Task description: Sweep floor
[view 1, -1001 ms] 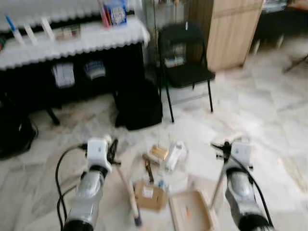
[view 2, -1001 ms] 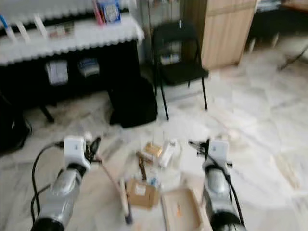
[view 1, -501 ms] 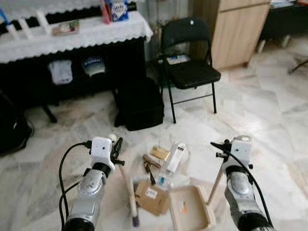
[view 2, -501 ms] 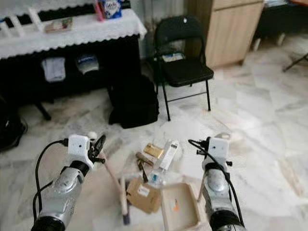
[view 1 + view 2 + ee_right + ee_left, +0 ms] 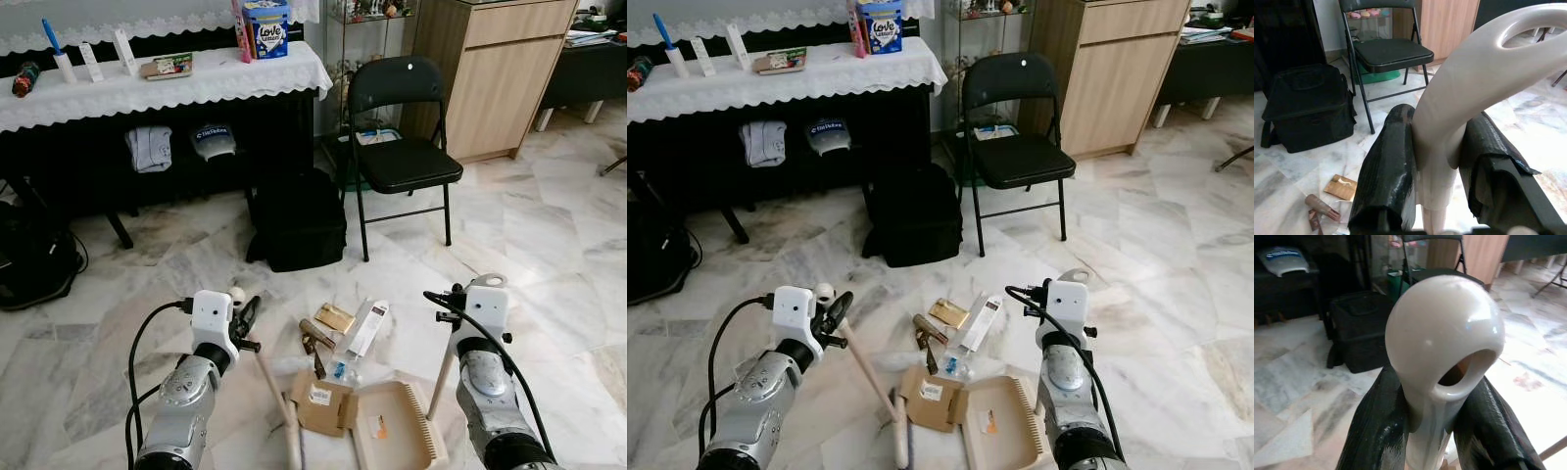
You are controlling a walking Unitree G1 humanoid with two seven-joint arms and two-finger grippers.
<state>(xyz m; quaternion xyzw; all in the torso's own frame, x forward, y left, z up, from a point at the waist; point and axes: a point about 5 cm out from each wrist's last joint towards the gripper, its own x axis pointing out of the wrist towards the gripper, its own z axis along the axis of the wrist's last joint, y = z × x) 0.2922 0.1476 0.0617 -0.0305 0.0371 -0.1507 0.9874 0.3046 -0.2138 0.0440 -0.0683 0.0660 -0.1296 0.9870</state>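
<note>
Now both tools are gripped and I'm lined up on the litter.

My left gripper is clamped on the broom handle just under its ring end, the brush end down on the floor beside the cardboard. My right gripper is closed on the dustpan handle, the pan flat on the floor touching the cardboard's right edge. Beyond lie a white box and brown scraps, with a black bag and chair further off. Compared with a second ago the blur has cleared and the view has tilted up; arms and litter hold much the same places, so I judge sweeping can begin.
</note>
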